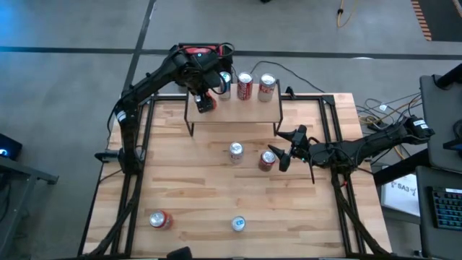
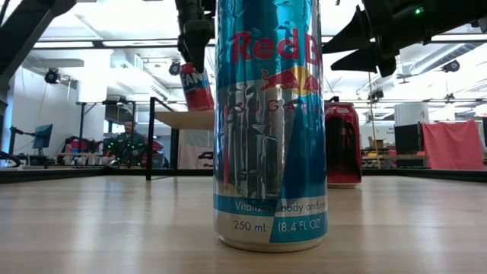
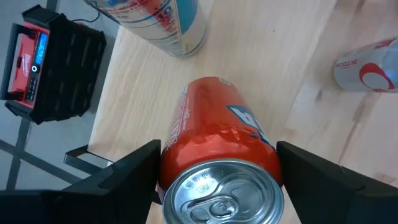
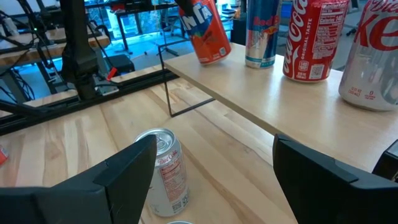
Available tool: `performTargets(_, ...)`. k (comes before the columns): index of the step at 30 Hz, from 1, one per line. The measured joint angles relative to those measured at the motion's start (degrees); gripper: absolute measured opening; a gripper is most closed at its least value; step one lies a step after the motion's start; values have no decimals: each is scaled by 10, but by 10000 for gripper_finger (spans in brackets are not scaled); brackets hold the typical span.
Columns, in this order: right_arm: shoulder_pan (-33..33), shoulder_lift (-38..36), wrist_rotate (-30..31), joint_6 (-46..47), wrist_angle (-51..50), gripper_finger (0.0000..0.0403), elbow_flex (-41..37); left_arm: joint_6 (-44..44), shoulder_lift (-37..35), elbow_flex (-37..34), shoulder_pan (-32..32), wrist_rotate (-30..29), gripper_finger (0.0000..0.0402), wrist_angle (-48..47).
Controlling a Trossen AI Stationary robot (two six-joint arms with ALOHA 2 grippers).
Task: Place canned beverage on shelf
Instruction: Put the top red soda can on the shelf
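Three cans stand on shelf [image 1: 234,110] already. Left gripper [image 1: 205,100] pinches tilted orange can [image 1: 207,103] at shelf's left end, not yet released. Right gripper [image 1: 287,148] spread, empty, near table can [image 1: 267,159]; approx. four cans left.

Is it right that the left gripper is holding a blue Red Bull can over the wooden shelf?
Not quite. The left gripper is holding an orange Fanta can, not a blue Red Bull one. The left wrist view shows the orange can between its fingers, tilted over the wooden shelf. The rest is right.
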Motion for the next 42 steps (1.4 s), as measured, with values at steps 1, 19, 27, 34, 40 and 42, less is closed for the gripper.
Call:
performTargets(1,0,0,0,0,0,299,0,0,-1,0,0,0,289,-1)
performTargets(19,0,0,0,0,0,299,0,-13,-23,-37,7,-2,294,2)
performTargets(27,0,0,0,0,0,299,0,-19,-24,-37,7,0,333,0)
performTargets(34,0,0,0,0,0,299,0,-21,-25,-37,7,0,334,0)
performTargets(40,0,0,0,0,0,299,0,-21,-25,-37,7,0,333,0)
performTargets(42,0,0,0,0,0,299,0,-21,-25,-37,7,0,333,0)
